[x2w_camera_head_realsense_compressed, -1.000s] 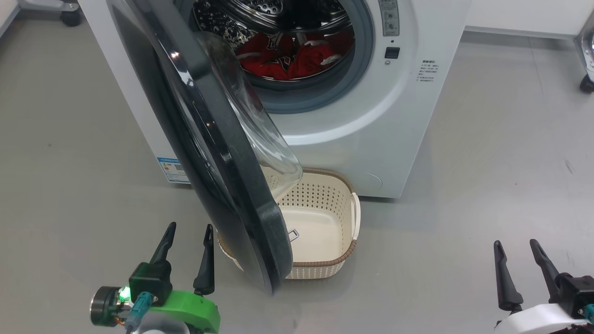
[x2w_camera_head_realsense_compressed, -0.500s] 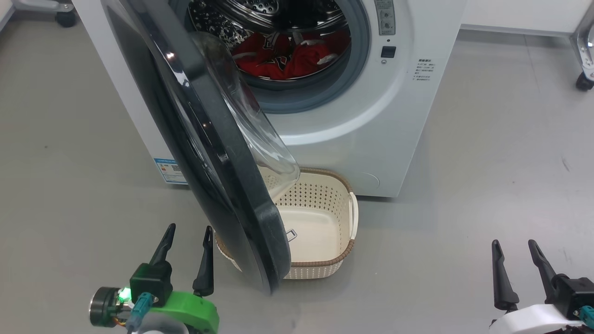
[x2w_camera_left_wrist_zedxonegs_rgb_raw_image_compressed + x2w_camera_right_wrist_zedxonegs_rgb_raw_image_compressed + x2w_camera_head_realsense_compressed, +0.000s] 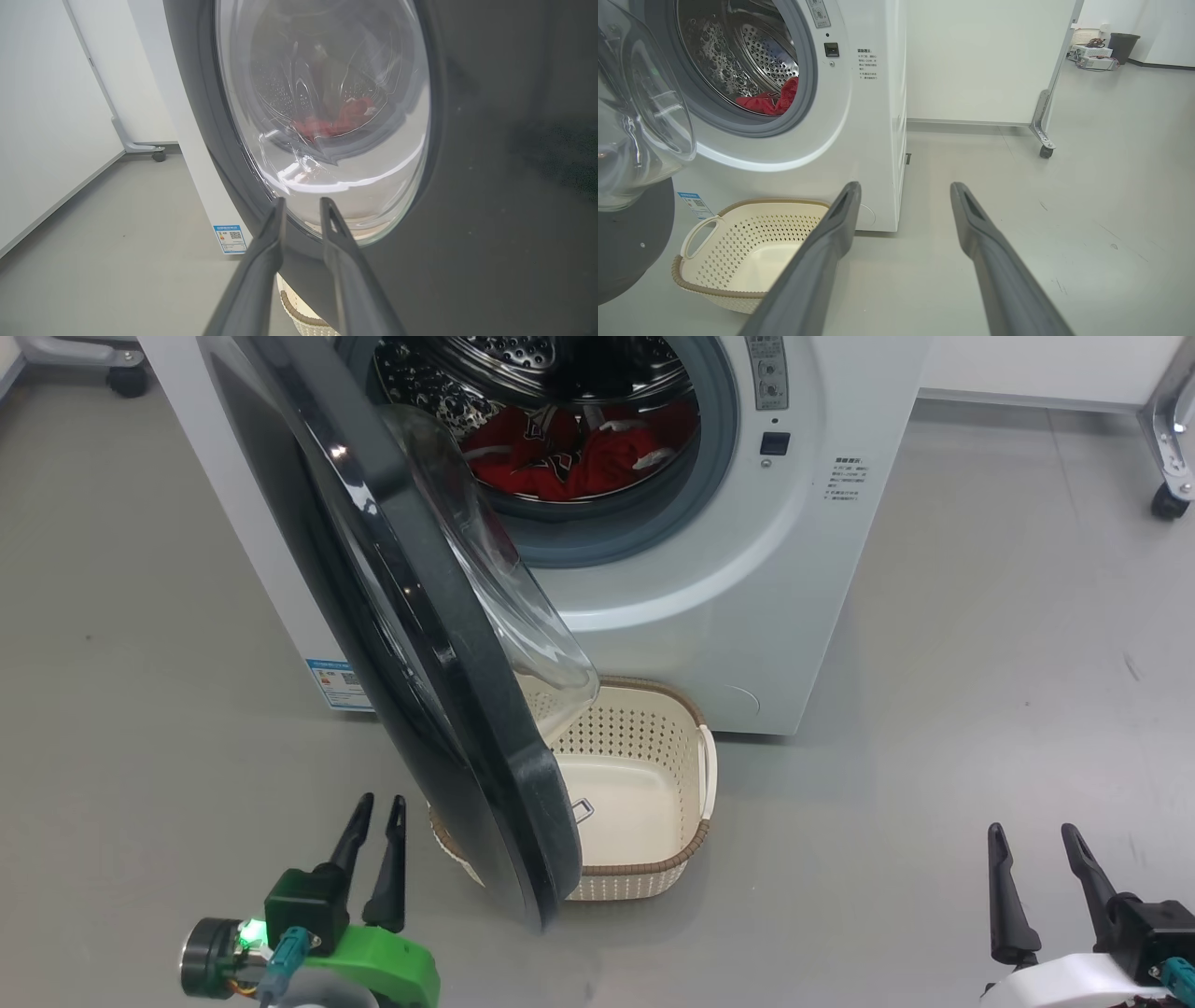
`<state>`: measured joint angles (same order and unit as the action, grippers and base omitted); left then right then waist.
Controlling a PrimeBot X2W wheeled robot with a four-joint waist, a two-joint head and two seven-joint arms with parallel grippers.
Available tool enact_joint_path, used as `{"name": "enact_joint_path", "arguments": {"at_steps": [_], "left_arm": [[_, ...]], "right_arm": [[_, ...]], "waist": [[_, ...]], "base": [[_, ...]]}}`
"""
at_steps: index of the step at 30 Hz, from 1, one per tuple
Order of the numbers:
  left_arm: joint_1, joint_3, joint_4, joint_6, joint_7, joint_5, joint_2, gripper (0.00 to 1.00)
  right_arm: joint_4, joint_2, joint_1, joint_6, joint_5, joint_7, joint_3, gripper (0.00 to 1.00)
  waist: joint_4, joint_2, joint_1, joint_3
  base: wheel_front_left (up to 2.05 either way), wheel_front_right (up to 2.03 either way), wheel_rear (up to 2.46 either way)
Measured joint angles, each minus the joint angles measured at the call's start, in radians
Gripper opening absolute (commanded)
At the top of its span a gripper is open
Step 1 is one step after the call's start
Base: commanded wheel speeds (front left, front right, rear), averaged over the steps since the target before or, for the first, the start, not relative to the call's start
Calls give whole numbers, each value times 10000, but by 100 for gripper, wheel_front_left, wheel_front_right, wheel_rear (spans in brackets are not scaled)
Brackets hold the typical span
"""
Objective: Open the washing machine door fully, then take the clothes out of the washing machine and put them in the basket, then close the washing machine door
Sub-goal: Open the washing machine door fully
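The door [image 3: 420, 644] hangs half open across mid-frame, overhanging the empty basket [image 3: 653, 873] at the washing machine's [image 3: 822, 569] foot, placed to catch the clothes [image 3: 579, 453] — a red heap in the drum, top centre. Lower left, the left gripper [image 3: 383, 798] — narrow-gapped, empty — seems poised to push it wider; the right gripper [image 3: 1032, 829] waits spread, lower right.

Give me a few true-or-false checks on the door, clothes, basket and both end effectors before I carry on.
1. The red jersey clothes lie in the drum of the white front-loading washing machine. True.
2. The cream perforated plastic basket holds a garment. False: no clothes are in it.
3. The glossy black round door is shut. False: it stands swung open, overhanging the basket's left side.
4. The right end effector is open and holds nothing. True.
5. The left end effector grips the door's rim. False: it hovers beside the door's outer face, grasping nothing.
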<state>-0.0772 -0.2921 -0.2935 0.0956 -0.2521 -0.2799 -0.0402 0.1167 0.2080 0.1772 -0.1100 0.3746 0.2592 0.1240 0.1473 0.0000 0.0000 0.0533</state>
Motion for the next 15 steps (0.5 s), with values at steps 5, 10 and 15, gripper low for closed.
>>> {"name": "enact_joint_path", "arguments": {"at_steps": [5,10,15], "left_arm": [[1,8,-61,0,-2,0,0,0],[-3,115,-10,0,0,88,0,0],[-83,543,512,27,0,86,0,0]], "right_arm": [[-21,-52,22,0,-23,0,-36,100],[-23,-115,80,0,-75,0,-63,100],[-25,-138,112,0,-94,0,-94,100]], "waist": [[-12,0,0,2],[1,0,0,-20],[23,0,0,-45]], "base": [[0,0,0],[0,0,0],[0,0,0]]}}
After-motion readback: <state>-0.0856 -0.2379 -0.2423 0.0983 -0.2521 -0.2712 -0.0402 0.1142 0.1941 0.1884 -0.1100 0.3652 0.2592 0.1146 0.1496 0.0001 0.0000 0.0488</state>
